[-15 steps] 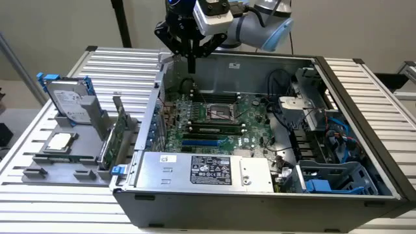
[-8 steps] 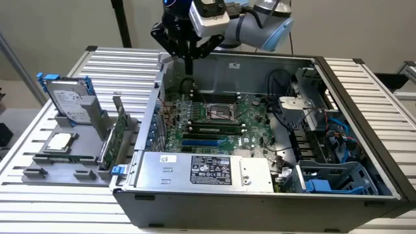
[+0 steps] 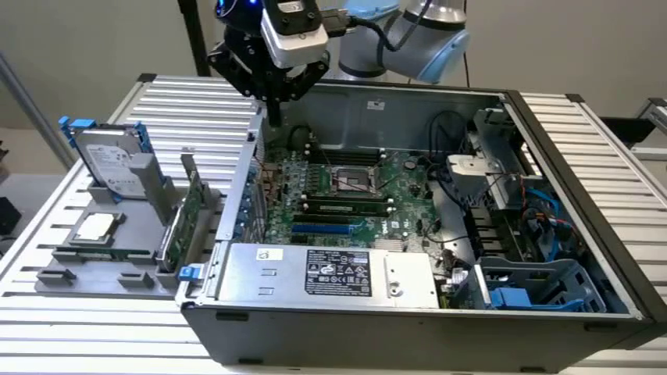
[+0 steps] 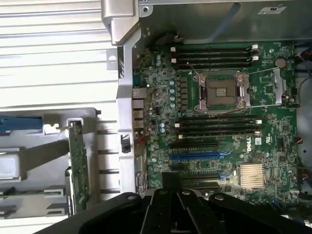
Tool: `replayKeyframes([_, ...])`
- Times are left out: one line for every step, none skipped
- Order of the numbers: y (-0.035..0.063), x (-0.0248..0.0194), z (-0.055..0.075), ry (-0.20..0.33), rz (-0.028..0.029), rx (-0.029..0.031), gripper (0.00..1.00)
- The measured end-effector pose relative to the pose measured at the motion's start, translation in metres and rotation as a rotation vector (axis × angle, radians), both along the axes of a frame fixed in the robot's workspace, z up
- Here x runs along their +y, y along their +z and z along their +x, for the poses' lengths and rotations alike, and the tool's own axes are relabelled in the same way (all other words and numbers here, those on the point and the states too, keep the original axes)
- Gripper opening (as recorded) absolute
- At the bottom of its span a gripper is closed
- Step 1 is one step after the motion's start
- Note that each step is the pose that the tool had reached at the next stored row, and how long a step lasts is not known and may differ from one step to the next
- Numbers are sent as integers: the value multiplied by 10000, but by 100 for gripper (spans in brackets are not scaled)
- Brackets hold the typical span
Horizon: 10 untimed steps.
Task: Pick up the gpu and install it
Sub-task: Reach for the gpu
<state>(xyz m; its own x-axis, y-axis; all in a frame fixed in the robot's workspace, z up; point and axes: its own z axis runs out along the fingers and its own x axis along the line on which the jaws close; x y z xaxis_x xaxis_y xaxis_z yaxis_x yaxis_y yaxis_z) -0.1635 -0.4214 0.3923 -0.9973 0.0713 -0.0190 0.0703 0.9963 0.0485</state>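
A: On the exterior view's left, outside the computer case [image 3: 542, 117], grey fixture tray [image 3: 62, 277]. Is that the gpu [image 3: 187, 215]?
B: Yes. It stands on edge in a tray slot, green board face showing, just beside the case's side wall. The wrist view catches it too, with a silver bracket at one end.
A: Gripper?
B: The gripper [image 3: 275, 109] hangs over the case's back corner, above the wall edge. Fingers are together with nothing between them.
A: Relative to the card?
B: Well apart, no contact. The gpu lies nearer the camera and a bit toward the exterior view's left of the gripper.
A: Rest of the tray?
B: Hard drive [image 3: 112, 162] with blue rails, propped up at the far end. CPU chip [image 3: 94, 226] lying flat below it.
A: Any readable text?
B: White "DELL" on the motherboard [image 4: 161, 97], near the finned heatsink [image 4: 252, 174]. The power supply [image 3: 323, 272] has a black label with white print, too small to read. The hard drive label is white with dark print, also too small to read.
A: Board details?
B: CPU socket [image 4: 222, 91] sits between the memory slot banks. One blue expansion slot [image 4: 195, 157] among black ones. The case sits on a slatted table [image 3: 615, 172].
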Motion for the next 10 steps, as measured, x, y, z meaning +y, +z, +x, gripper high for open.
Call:
replayKeyframes([0, -12, -46, 0, -1, 1, 0])
replayKeyframes([-1, -24, -93, -1, -1, 0, 0])
replayKeyframes([-3, -35, -138, 0, -2, 0, 0])
replayKeyframes([-4, -44, -184, 1, -4, 0, 0])
replayKeyframes([-6, -53, -230, 0, -8, 1, 0])
replayKeyframes([-9, -59, -272, -1, -11, 1, 0])
replayKeyframes([-12, -66, -320, -1, -16, 1, 0])
replayKeyframes([-18, -71, -362, 0, -18, 0, 0])
replayKeyframes([-25, -76, -410, 1, -21, 1, 0])
replayKeyframes([-33, -82, -463, 0, -25, 0, 0])
